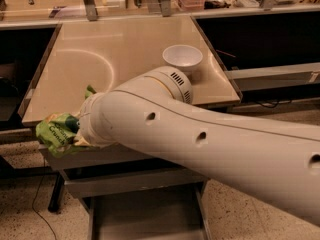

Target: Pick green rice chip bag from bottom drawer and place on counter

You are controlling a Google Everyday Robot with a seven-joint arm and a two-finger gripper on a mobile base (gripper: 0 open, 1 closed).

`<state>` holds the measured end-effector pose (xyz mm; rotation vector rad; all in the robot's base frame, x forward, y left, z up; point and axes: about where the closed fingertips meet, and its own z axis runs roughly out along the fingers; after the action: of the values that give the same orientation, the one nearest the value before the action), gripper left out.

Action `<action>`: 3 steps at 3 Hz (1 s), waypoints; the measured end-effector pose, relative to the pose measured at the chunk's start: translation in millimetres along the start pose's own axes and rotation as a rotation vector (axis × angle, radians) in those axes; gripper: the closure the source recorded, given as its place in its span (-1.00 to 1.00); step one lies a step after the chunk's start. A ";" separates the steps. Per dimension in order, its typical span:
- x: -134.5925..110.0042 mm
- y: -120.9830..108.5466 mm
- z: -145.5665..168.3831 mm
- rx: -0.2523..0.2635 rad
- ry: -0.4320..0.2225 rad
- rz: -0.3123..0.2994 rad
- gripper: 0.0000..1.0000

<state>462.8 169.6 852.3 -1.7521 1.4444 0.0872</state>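
The green rice chip bag (56,132) is crinkled and hangs in the air at the front left corner of the counter (125,44), level with its edge. My gripper (75,130) is at the end of the big white arm and is shut on the bag; the wrist hides most of it. The bottom drawer (145,219) stands pulled open below, and the part of its grey floor that shows is bare.
A white bowl (182,58) stands at the right of the counter, just behind my arm. Two grey drawer fronts (130,181) sit under the counter. Dark recessed bays lie on both sides. Cluttered shelves and metal posts stand at the back.
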 end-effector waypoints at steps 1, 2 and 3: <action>-0.1 -11.8 -5.2 0.033 -0.010 -0.015 1.00; 8.1 -46.4 -5.7 0.061 -0.031 -0.017 1.00; 16.7 -90.7 0.3 0.069 -0.044 -0.018 1.00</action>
<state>544.3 155.1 893.0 -1.6966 1.3837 0.0655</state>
